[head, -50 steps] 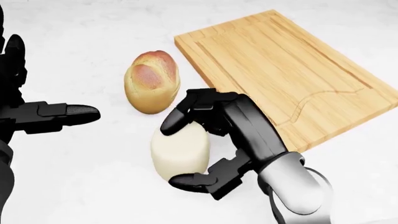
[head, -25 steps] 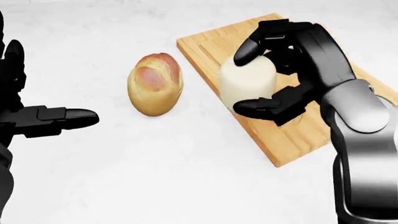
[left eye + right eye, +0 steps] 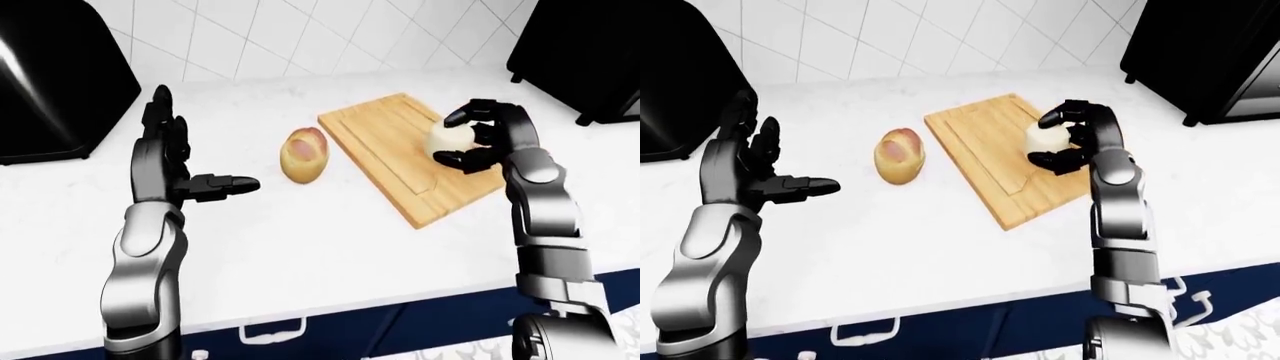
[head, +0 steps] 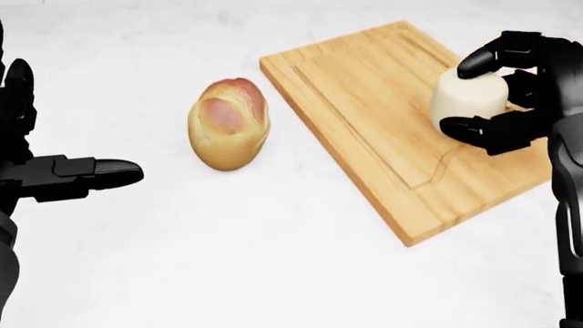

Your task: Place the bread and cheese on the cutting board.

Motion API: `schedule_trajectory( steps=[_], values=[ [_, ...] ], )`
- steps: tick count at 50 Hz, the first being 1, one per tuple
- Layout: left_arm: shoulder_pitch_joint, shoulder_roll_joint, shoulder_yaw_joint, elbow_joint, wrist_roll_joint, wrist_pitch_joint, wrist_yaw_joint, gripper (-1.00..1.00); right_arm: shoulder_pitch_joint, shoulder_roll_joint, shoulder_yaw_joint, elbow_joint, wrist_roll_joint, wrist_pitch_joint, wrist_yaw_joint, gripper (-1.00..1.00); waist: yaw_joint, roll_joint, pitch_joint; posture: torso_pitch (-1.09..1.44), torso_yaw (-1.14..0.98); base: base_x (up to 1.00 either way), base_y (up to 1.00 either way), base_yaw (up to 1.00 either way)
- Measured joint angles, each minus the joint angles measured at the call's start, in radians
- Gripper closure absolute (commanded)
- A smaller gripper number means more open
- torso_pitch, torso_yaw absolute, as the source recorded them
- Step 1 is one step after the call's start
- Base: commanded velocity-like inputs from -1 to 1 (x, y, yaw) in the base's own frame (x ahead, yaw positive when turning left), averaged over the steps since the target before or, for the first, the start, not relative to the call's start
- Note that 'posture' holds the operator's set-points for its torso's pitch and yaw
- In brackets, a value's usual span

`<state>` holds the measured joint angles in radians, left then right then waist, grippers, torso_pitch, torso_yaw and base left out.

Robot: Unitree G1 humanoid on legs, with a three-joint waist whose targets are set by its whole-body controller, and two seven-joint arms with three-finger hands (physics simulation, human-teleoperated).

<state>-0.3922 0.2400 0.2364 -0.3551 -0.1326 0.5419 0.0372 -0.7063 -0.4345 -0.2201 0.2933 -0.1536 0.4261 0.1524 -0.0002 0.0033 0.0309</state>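
Observation:
A wooden cutting board [image 4: 364, 102] lies on the white counter at the right of the head view. My right hand [image 4: 487, 96] is shut on a pale round cheese [image 4: 467, 96] and holds it over the board's right part. A golden bread roll [image 4: 227, 123] lies on the counter just left of the board, not touching it. My left hand [image 4: 36, 147] is open and empty at the left edge, well left of the bread. The board [image 3: 410, 154] and the bread [image 3: 304, 154] also show in the left-eye view.
A large black appliance [image 3: 50, 82] stands at the left of the counter and another black appliance [image 3: 585, 52] at the top right. A tiled wall [image 3: 300, 37] rises behind. The counter's near edge [image 3: 330, 311] has drawers below.
My right hand lifted the cheese off the counter beside the bread and carried it right, over the cutting board. The left hand and the bread have stayed put.

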Motion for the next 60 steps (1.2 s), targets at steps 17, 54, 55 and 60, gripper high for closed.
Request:
schedule_trajectory(
  steps=[17,54,55,60],
  values=[
    [0.001,0.003,0.005,-0.009,-0.004,0.01,0.001,-1.0,0.017,-0.017,-0.001,0.016,0.013,-0.013,-0.024,0.15,0.003,-0.003,0.003,0.0,0.0,0.0,0.0,0.0],
    [-0.007,0.007,0.003,0.018,-0.004,-0.001,0.007,-1.0,-0.16,0.02,0.069,-0.027,-0.024,0.058,0.048,-1.0,-0.002,0.003,0.0,0.0,0.0,0.0,0.0,0.0],
    [-0.008,0.006,0.001,0.018,-0.004,-0.002,0.006,-1.0,-0.197,0.029,0.083,-0.028,-0.035,0.08,0.062,-1.0,-0.003,0.005,0.001,0.0,0.0,0.0,0.0,0.0],
    [-0.006,0.001,-0.006,0.022,-0.002,-0.008,0.003,-1.0,-0.327,0.087,0.137,-0.005,-0.087,0.098,0.123,-1.0,-0.001,0.003,-0.006,0.0,0.0,0.0,0.0,0.0]
  ],
)
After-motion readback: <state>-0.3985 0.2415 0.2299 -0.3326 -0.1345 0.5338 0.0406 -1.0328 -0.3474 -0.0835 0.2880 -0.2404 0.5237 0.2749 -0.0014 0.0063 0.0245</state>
